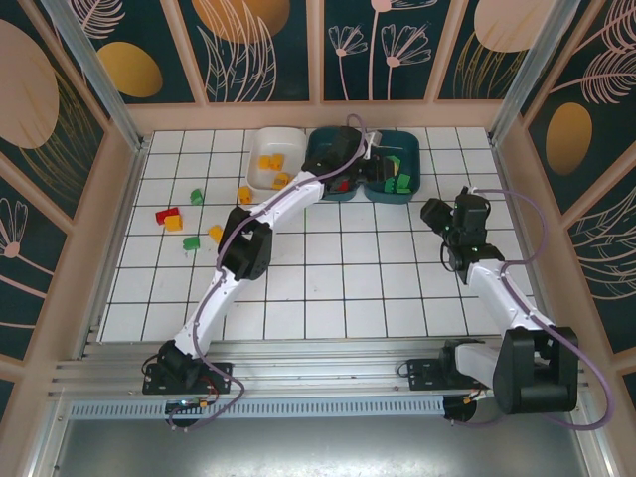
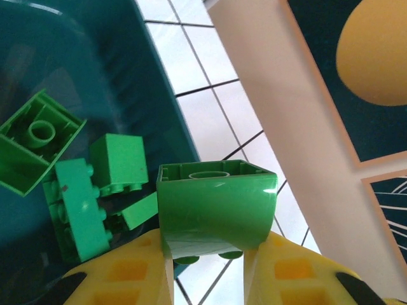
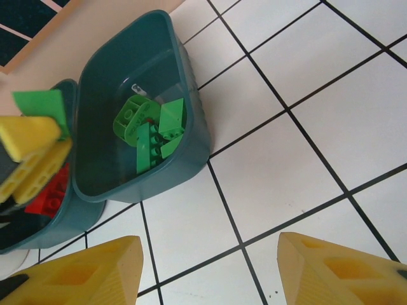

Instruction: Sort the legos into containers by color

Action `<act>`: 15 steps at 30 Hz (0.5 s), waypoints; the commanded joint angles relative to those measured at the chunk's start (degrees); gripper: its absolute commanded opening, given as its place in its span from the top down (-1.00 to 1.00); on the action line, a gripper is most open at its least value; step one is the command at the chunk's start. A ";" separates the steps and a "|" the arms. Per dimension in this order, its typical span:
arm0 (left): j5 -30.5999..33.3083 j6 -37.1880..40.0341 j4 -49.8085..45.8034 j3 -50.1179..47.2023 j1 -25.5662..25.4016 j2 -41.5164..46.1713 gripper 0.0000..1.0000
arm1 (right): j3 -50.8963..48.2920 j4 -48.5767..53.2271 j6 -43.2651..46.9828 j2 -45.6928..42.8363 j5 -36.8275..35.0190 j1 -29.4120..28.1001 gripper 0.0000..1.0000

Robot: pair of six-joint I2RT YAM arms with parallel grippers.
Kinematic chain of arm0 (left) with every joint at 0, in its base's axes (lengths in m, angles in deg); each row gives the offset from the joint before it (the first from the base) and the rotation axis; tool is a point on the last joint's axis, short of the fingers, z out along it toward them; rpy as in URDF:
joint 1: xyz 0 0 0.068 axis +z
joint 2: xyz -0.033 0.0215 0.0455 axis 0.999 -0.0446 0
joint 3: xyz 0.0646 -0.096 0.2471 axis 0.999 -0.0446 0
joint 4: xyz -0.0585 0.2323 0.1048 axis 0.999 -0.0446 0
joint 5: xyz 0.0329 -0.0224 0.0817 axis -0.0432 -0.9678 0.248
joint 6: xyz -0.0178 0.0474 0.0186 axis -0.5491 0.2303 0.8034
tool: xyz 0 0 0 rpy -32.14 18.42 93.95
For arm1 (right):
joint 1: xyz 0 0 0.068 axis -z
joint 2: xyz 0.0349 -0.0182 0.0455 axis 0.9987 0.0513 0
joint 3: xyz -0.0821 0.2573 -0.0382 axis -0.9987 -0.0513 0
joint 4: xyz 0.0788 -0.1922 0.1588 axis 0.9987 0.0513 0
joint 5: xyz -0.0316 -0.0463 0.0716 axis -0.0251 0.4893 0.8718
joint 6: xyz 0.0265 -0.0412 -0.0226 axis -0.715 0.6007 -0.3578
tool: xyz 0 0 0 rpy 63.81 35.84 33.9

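My left gripper (image 2: 206,270) is shut on a green lego (image 2: 216,213), held over the right teal container (image 2: 95,89), which holds several green legos (image 2: 76,210). From above, the left gripper (image 1: 371,161) hangs over the right teal container. The middle teal container (image 1: 324,149) holds a red lego (image 3: 49,196). The white container (image 1: 270,144) holds yellow legos (image 1: 268,161). My right gripper (image 3: 210,270) stands open over bare tiles just right of the green-filled container (image 3: 191,152), nothing between its fingers.
Loose legos lie on the left of the table: a red one (image 1: 166,213), yellow ones (image 1: 216,235) and green ones (image 1: 197,196). The back wall (image 1: 318,114) runs just behind the containers. The right gripper (image 1: 435,212) sits right of the bins.
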 commanded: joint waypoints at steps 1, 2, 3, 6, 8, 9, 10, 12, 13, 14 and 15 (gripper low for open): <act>-0.85 -1.03 0.77 4.05 0.18 -0.70 0.51 | -0.37 -0.50 0.31 -1.05 1.27 0.38 -0.17; -0.62 -0.89 0.77 4.31 0.19 -0.64 0.30 | -0.38 -0.65 0.32 -1.00 1.54 0.41 -0.18; -0.62 -0.55 0.68 4.75 0.19 -0.71 0.04 | -0.37 -0.72 0.32 -1.03 1.72 0.44 -0.18; -0.56 0.53 0.24 5.58 0.18 0.20 -0.32 | -0.38 -0.93 0.32 -1.10 2.11 0.24 -0.19; -0.22 1.74 -0.35 5.41 0.19 1.61 -0.53 | -0.44 -0.99 0.35 -1.31 2.17 0.10 -0.19; 0.26 2.59 -1.16 5.36 0.21 2.61 -0.58 | -0.43 -1.04 0.40 -1.49 2.08 -0.19 -0.19; 0.54 3.36 -1.65 4.84 0.28 3.61 -0.66 | -0.38 -1.01 0.41 -1.58 1.91 -0.48 -0.19; 2.06 4.78 -1.96 2.28 0.33 6.74 -0.78 | -0.28 -1.00 0.50 -1.80 1.35 -1.30 -0.19; 2.72 5.26 -1.96 0.68 0.44 8.46 -0.79 | -0.20 -1.05 0.45 -1.80 1.25 -1.69 -0.19; 3.74 5.75 -1.96 -1.95 0.80 10.71 -0.78 | -0.11 -1.24 0.41 -1.71 1.03 -2.30 -0.19; 5.23 6.07 -1.60 -5.76 1.24 13.52 -0.78 | -0.06 -1.59 0.41 -1.72 0.69 -3.19 -0.19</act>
